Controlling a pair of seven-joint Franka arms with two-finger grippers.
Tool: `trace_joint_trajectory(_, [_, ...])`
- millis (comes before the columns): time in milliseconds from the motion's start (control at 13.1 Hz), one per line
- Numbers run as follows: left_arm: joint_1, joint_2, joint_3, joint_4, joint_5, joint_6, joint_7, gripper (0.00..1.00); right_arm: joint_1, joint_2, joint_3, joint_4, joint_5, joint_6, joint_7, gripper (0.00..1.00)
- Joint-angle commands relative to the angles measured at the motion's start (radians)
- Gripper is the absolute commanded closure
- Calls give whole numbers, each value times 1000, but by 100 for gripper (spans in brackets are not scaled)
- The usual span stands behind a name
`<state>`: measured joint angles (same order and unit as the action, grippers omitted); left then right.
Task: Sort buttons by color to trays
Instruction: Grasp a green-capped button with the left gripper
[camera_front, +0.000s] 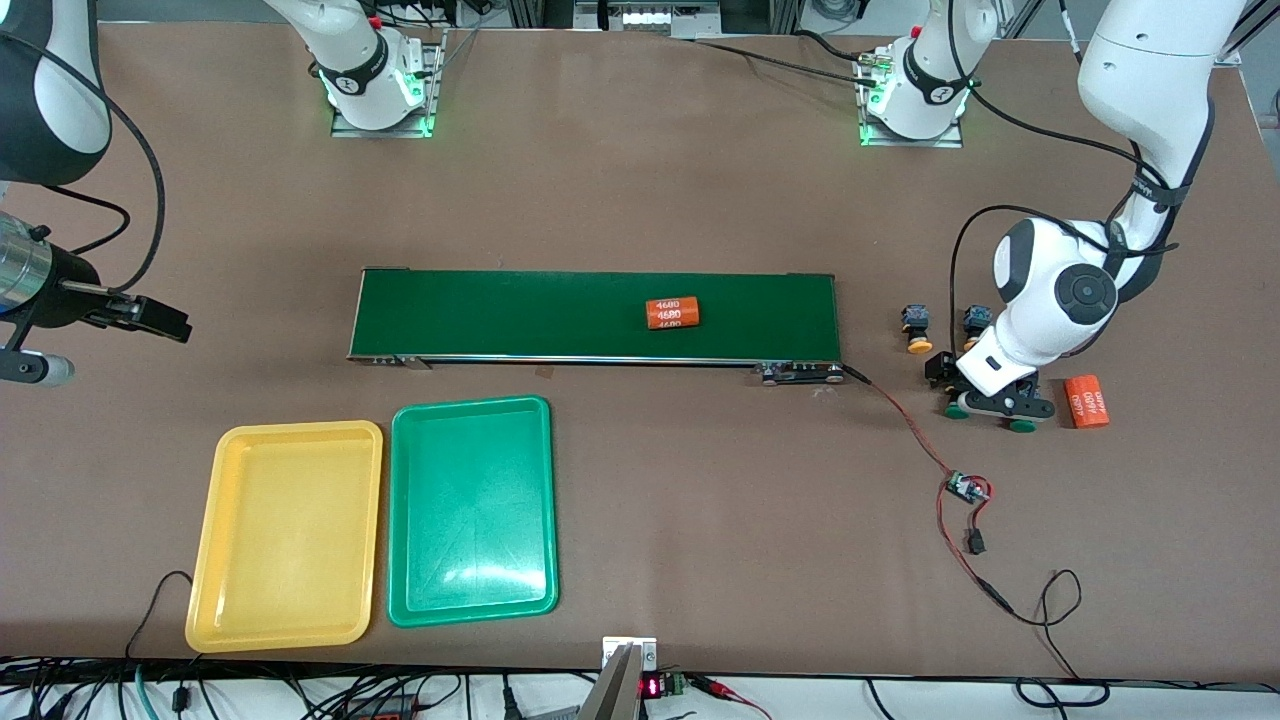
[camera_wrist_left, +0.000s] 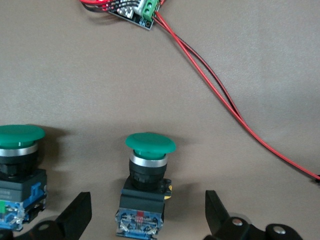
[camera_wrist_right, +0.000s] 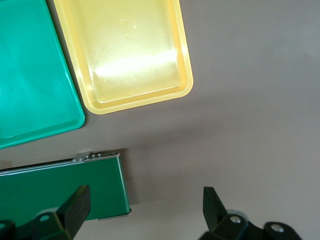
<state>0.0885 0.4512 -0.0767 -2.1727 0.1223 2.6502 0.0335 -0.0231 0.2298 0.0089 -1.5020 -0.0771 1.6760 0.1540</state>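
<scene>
From the front view, the two shallow plastic trays, one yellow (camera_front: 287, 535) and one green (camera_front: 472, 510), are being kept side by side on the brown surface (camera_front: 640, 190), nearer to the camera than the long dark-green conveyor belt (camera_front: 595, 315), apparently so that each colour has its own bin. An orange cylinder printed "4680" (camera_front: 672, 314) is lying on the belt, and another (camera_front: 1086, 401) beside the left claw (camera_front: 988, 405). That claw is being held low over the green-capped push buttons at the left arm's end, with two yellow-capped buttons (camera_front: 916, 328) just beside it.

In the left wrist view, the left claw (camera_wrist_left: 148, 212) is being held fully open, straddling one green-capped button (camera_wrist_left: 148, 172) without touching it, seemingly ready for a grasp; a second green-capped button (camera_wrist_left: 19, 170) is lying beside it.

In the right wrist view, the right claw (camera_wrist_right: 145, 205) is waiting wide open and empty over bare surface near the belt's end.
</scene>
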Motion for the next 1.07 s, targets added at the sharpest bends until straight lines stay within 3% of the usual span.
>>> trace_joint_trajectory(0, [-15,15,18,2,17,10,11,15,-3,-1,3,2,-17,-12,-27,0])
trace_joint_trajectory(76, [-13,17,20,2,19,8,3,39,-1,-1,3,2,-15,-7,-37,0])
trace_joint_trajectory(152, [-13,18,20,4,19,7,2,57,3,0,3,0,-13,-12,-34,0])
trace_joint_trajectory(304, [-13,3,20,14,19,-1,2,73,6,0,3,-3,-13,-6,-28,0])
trace_joint_trajectory(380, [-13,-8,20,34,20,-13,3,77,6,2,3,-3,-13,-1,-31,0])
trace_joint_trajectory(533, [-15,-34,3,94,22,-160,6,77,3,3,5,-3,5,2,-33,0])
trace_joint_trajectory(761, [-36,-80,-92,207,19,-433,2,75,6,0,5,3,22,-8,-27,0])
trace_joint_trajectory(989, [-36,-114,-245,223,-6,-535,-48,73,6,-3,5,0,19,-13,-47,0])
